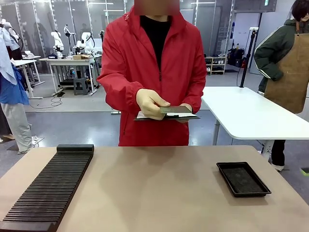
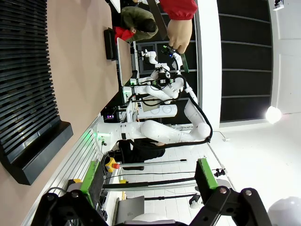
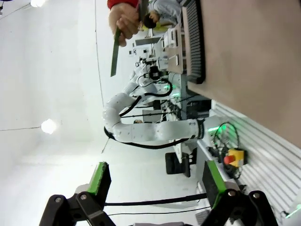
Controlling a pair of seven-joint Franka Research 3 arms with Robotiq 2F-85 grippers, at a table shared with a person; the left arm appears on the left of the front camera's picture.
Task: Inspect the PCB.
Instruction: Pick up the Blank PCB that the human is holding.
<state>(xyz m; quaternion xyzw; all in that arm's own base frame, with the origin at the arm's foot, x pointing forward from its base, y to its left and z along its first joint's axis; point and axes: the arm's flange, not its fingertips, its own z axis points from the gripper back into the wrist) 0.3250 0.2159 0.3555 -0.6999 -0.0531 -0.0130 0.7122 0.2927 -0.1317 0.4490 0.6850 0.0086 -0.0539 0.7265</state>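
Across the table, a person in a red jacket holds the PCB [image 1: 175, 109], a small pale green board. It lies flat in the fingers of one hand at waist height, just above a dark clipboard [image 1: 166, 117]. In the left wrist view, my left gripper [image 2: 148, 181] is open with nothing between its green pads, and the person's hand [image 2: 180, 30] is far off. My right gripper [image 3: 155, 181] also stands open and empty in the right wrist view. That view shows a thin board [image 3: 114, 54] edge-on in the person's hand; I cannot tell whether it is the PCB or the clipboard.
A long black slotted rack [image 1: 53, 186] lies along the left of the tan table [image 1: 154, 188]. A shallow black tray [image 1: 243, 179] sits at the right. Behind are a white table [image 1: 246, 116] and a second person in a brown apron [image 1: 289, 63].
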